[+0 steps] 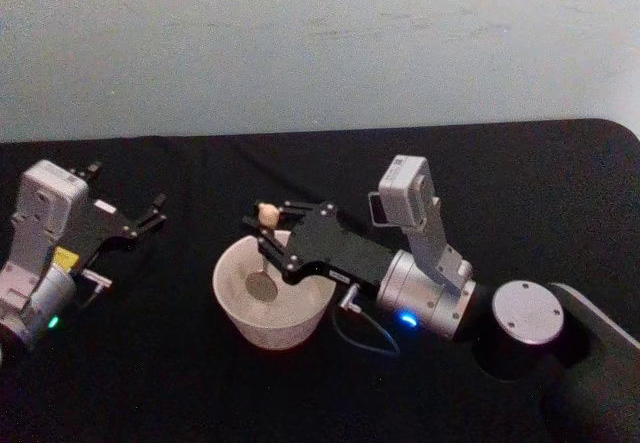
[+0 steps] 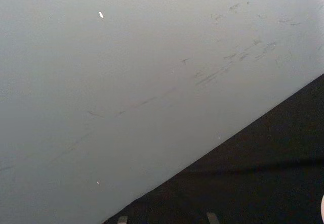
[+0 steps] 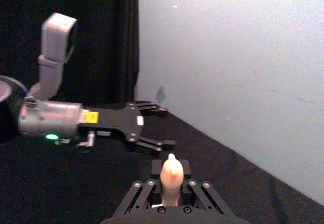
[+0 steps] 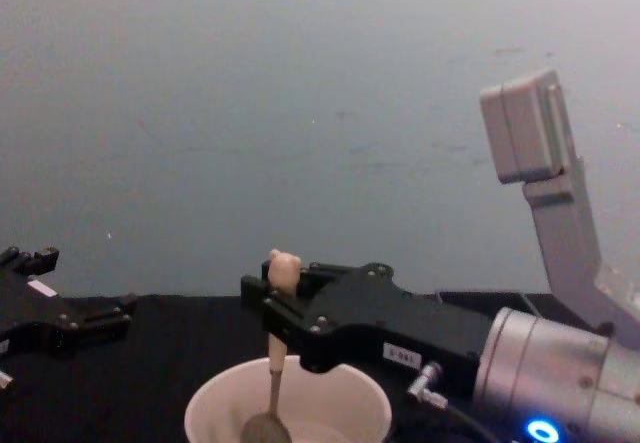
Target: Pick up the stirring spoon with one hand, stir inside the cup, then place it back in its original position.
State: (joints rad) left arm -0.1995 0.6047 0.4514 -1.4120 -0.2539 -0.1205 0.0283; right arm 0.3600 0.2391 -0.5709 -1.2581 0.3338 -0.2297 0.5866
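Observation:
The cream-white cup (image 1: 272, 325) stands on the black table just left of centre. My right gripper (image 1: 268, 225) reaches over its rim from the right and is shut on the stirring spoon (image 1: 264, 253). The spoon hangs upright, its metal bowl low inside the cup (image 4: 215, 400). From the chest, its beige bear-head top (image 4: 283, 268) sticks up above the right gripper (image 4: 272, 313). The right wrist view has that top (image 3: 171, 175) clamped between the fingers. My left gripper (image 1: 128, 189) rests open and empty at the table's left, apart from the cup. The spoon's original position is out of view.
A pale wall runs along the table's far edge behind both arms. Black cloth covers the whole table (image 1: 500, 183). A thin cable (image 1: 362, 338) loops from the right wrist next to the cup. In the right wrist view, the left gripper (image 3: 158, 128) stands open beyond the spoon.

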